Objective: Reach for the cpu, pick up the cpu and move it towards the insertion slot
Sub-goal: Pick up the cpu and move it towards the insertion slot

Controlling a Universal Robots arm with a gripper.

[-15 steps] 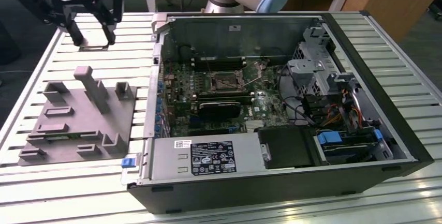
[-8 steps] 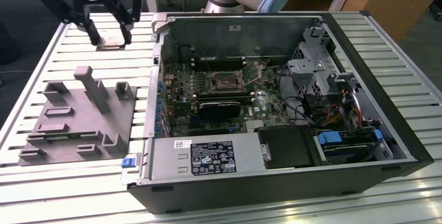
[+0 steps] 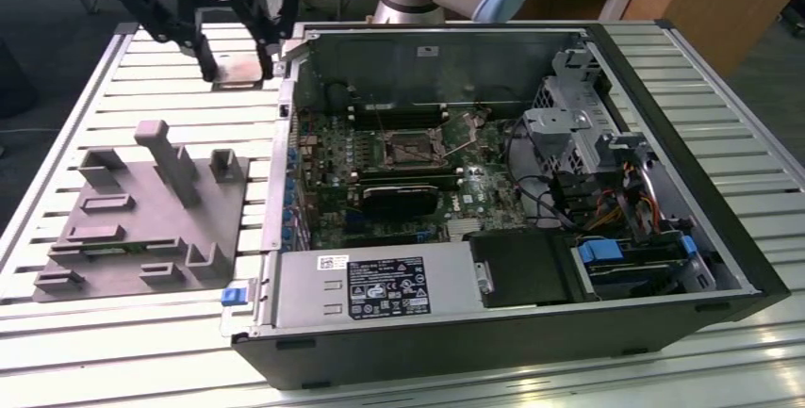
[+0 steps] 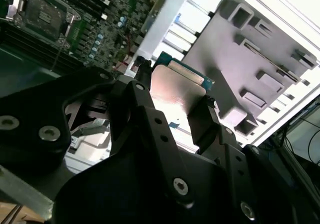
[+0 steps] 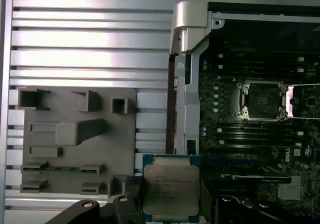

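My gripper (image 3: 237, 73) hangs above the slatted table at the exterior view's upper left, just outside the open computer case. It is shut on the cpu (image 3: 237, 70), a flat square chip with a silvery top, held by two opposite edges. Both wrist views show the cpu (image 5: 170, 188) (image 4: 176, 90) between the black fingers (image 4: 141, 100). The insertion slot (image 3: 409, 149) is the dark square socket with a shiny bracket on the motherboard, toward the exterior view's right of the gripper. It also shows in both wrist views (image 5: 261, 100) (image 4: 42, 11), apart from the cpu.
A grey moulded fixture (image 3: 139, 220) with upright posts lies on the table below the gripper in the exterior view. The metal case wall (image 3: 287, 116) stands between gripper and motherboard. Inside are a power supply (image 3: 377, 285), drive cages and cables (image 3: 591, 172).
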